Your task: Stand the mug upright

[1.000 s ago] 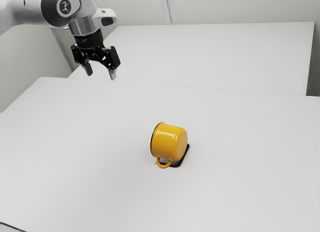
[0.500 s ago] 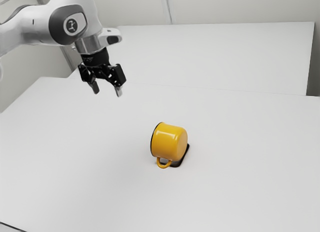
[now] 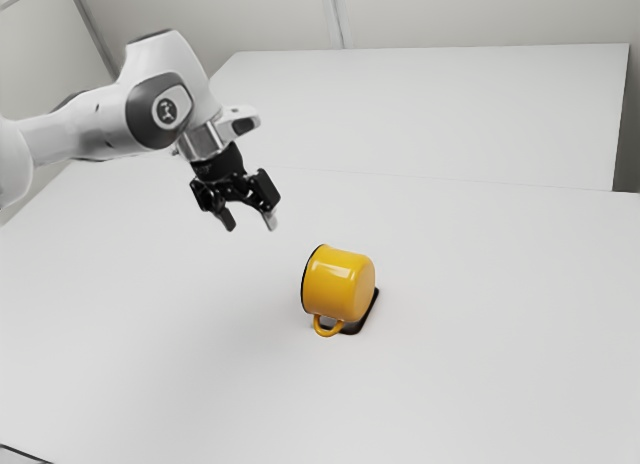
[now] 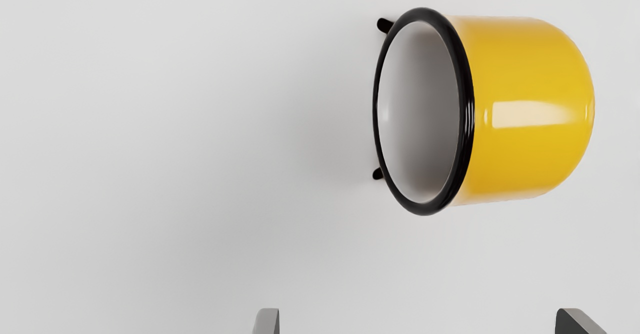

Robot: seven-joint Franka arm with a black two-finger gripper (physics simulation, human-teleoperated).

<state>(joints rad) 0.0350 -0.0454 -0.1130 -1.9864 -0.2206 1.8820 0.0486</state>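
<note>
My gripper (image 3: 250,224) is open above the table, up and to the exterior view's left of the mug, with nothing between its fingers. A yellow mug (image 3: 340,284) with a black rim lies on its side, its mouth toward the exterior view's left and its handle low on the near side. In the wrist view the mug (image 4: 525,109) shows its grey inside, and the gripper (image 4: 417,321) has its two fingertips wide apart, clear of the mug.
A flat black item (image 3: 369,314) lies under the mug, partly hidden by it; its dark ends (image 4: 384,25) peek out beside the rim. The white table (image 3: 480,384) spreads around them, with pale walls behind.
The arm has come down and toward the exterior view's right, bringing my open gripper closer to the mug. The mug has stayed where it was.
</note>
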